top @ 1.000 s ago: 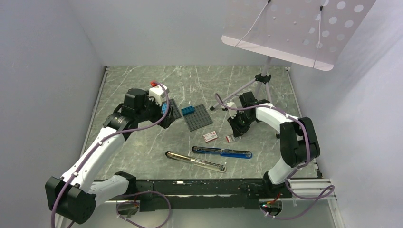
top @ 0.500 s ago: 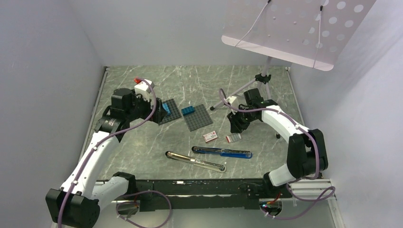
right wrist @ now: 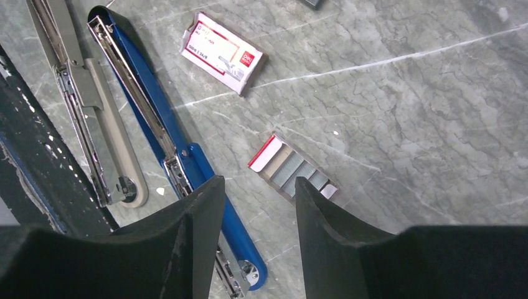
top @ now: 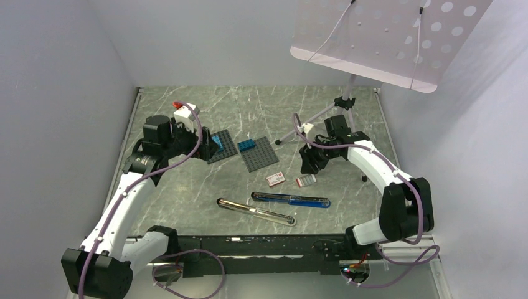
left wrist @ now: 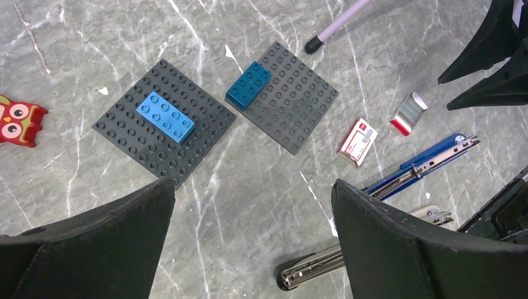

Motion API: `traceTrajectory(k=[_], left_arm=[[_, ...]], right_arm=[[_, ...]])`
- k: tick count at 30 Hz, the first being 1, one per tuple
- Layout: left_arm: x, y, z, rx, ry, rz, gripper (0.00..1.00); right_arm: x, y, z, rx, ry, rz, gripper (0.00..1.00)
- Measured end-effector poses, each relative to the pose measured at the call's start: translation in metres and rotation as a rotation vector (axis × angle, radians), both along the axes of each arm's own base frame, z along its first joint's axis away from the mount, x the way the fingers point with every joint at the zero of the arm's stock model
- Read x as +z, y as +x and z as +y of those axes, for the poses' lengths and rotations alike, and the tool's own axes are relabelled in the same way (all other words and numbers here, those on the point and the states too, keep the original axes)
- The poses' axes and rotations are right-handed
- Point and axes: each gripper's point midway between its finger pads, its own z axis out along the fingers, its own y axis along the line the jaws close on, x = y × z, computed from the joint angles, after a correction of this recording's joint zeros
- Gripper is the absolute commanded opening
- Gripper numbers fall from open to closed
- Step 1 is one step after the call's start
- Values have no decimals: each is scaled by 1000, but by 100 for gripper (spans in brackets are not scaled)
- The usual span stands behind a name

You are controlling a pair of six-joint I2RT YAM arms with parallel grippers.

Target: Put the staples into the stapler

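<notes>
The white staple box with red print (top: 274, 179) lies flat mid-table; it also shows in the left wrist view (left wrist: 358, 142) and the right wrist view (right wrist: 222, 53). The grey staple tray with a red end (top: 305, 180) lies just right of the box, also seen from both wrists (left wrist: 410, 113) (right wrist: 292, 168). A blue stapler (top: 291, 200) (right wrist: 162, 137) lies opened flat. A beige and silver stapler (top: 255, 212) (right wrist: 93, 118) lies in front of it. My right gripper (top: 307, 163) (right wrist: 259, 179) hovers open and empty just behind the tray. My left gripper (top: 205, 144) (left wrist: 253, 182) is wide open and empty, high over the left baseplate.
Two dark grey studded baseplates (top: 259, 153) (left wrist: 163, 121) each carry a blue brick. A red owl tile (left wrist: 18, 121) lies at far left. A tripod stand (top: 339, 109) with a perforated white board stands at back right. Walls enclose the table.
My left arm has shifted slightly to the left, still over the left baseplate. My right gripper has lifted and drawn slightly back from over the staple tray. The objects on the table have not moved.
</notes>
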Motion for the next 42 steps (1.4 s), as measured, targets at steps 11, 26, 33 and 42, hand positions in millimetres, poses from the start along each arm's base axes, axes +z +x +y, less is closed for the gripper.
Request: traceTrajectory(k=[11,26,33,42], left_arm=[[-2,-2,-5,-21,-20,6,99],[-4,-5,-12,-60,-43,25,99],[-5,-6,-14,-72,-48,31,99],[-5,-6,-14,-73,-49,31,99]], right_arm=[[-2,1,-5,-33,-2,5,41],[-57,1,-25,-97,-172,127,18],[-67,-2,-25,-88,-204,147,20],[-79,-4,-28,-84,-252,173,23]])
